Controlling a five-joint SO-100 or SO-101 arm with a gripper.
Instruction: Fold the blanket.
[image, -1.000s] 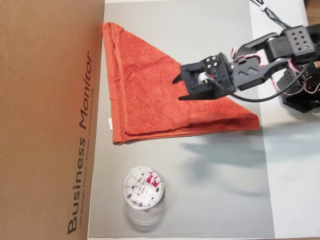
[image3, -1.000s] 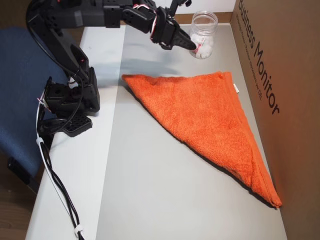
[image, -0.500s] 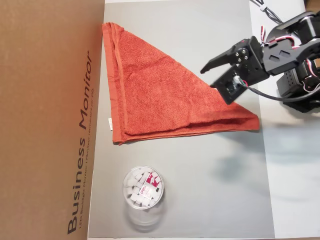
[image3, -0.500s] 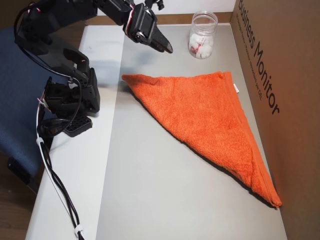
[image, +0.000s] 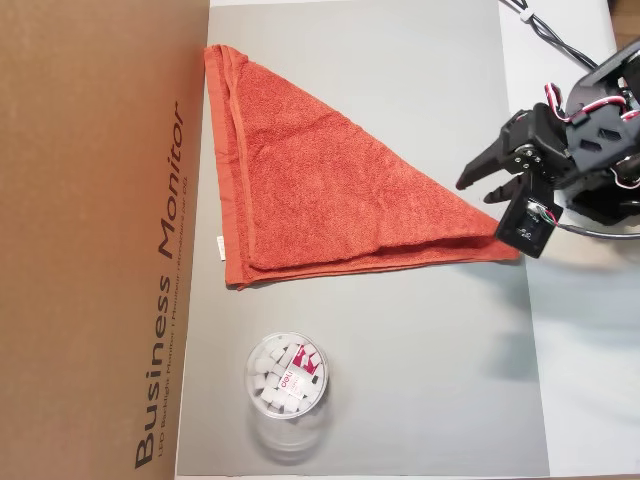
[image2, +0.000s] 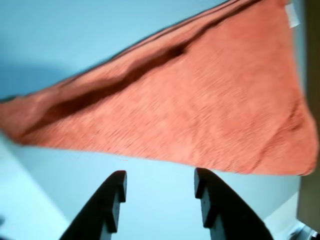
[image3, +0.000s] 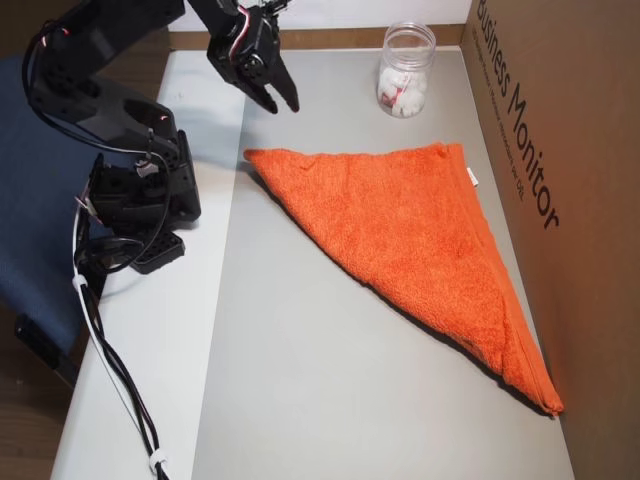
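**A:** Overhead views first. The blanket (image: 320, 195) lies flat on the grey mat (image: 420, 370), folded into a triangle, two layers visible along the hemmed edges. In one overhead view its long straight side runs against the cardboard box (image: 95, 240) at the mat's left edge, and one point reaches the mat's right edge. Small white tag (image: 219, 246) sticks out on the box side.

**B:** Gripper?

**A:** The gripper (image: 490, 205) is in the air just beside that right-hand point of the blanket, at the mat's right edge. Not touching the cloth. In another overhead view the gripper (image3: 280, 100) is above the mat's far left area, near the blanket's (image3: 420, 240) corner but clear of it.

**B:** Jaw state?

**A:** Parted, moderate gap, nothing between them. Wrist view confirms: both fingers (image2: 107, 205) are spread with bare mat (image2: 155, 200) showing in the gap, and the blanket (image2: 190, 100) spans the frame beyond the tips. That picture is blurred.

**B:** Anything else on the desk?

**A:** Clear plastic jar (image: 286, 376) of small white pieces, standing on the mat near the box, well apart from the blanket. Arm base (image3: 140, 200) sits on the white desk (image3: 140, 400) off the mat, cables (image3: 110, 360) trailing along the desk edge.
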